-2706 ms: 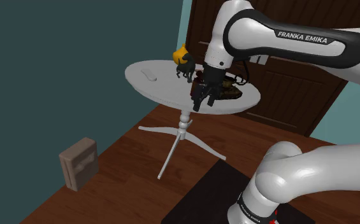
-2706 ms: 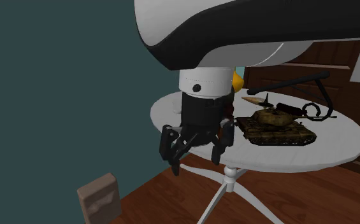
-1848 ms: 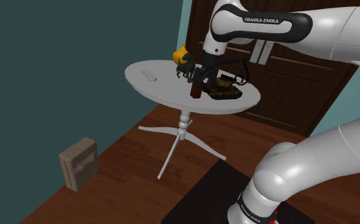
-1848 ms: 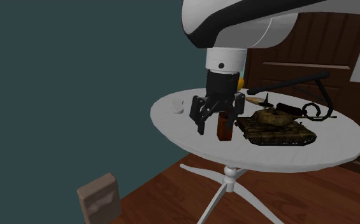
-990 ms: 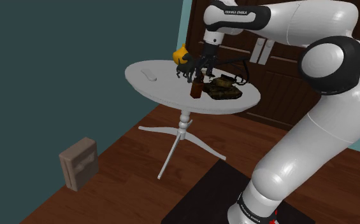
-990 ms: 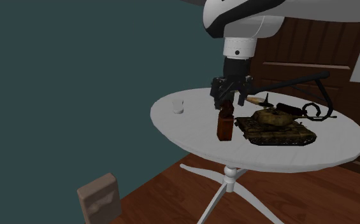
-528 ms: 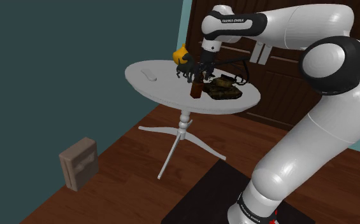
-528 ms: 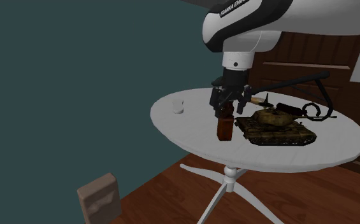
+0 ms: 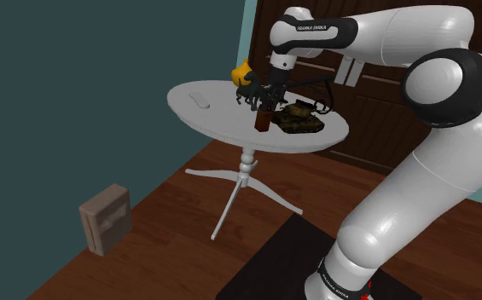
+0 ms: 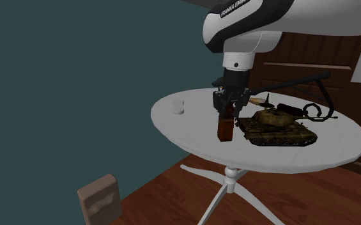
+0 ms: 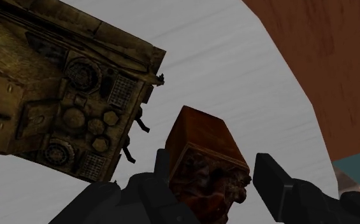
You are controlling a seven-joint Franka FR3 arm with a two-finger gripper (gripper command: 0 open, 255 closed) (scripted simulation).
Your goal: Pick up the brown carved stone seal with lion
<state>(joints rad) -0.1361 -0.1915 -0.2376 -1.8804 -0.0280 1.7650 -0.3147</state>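
Note:
The brown carved seal (image 9: 264, 122) stands upright on the round white table (image 9: 205, 119), just beside a toy tank (image 9: 301, 120). My black gripper (image 9: 265, 106) reaches straight down onto its top. In the second exterior view the gripper (image 10: 227, 113) has drawn its fingers in on the carved top of the seal (image 10: 224, 130). In the wrist view the seal (image 11: 204, 143) sits between the two fingers of the gripper (image 11: 211, 160), the carved lion end nearest the hand. The gripper is shut on the seal, which still rests on the table (image 11: 236, 70).
The olive tank (image 10: 276, 128) lies close to the seal. A yellow and black figure (image 9: 246, 80) and a black corded item (image 10: 308, 111) sit behind it. A small white object (image 10: 179, 108) lies near the table's far rim. A brown box (image 9: 107, 219) stands on the wooden floor.
The arm swung over the table and lowered onto the seal. In the last half second the fingers went from spread to shut on the seal's top. The seal has not moved.

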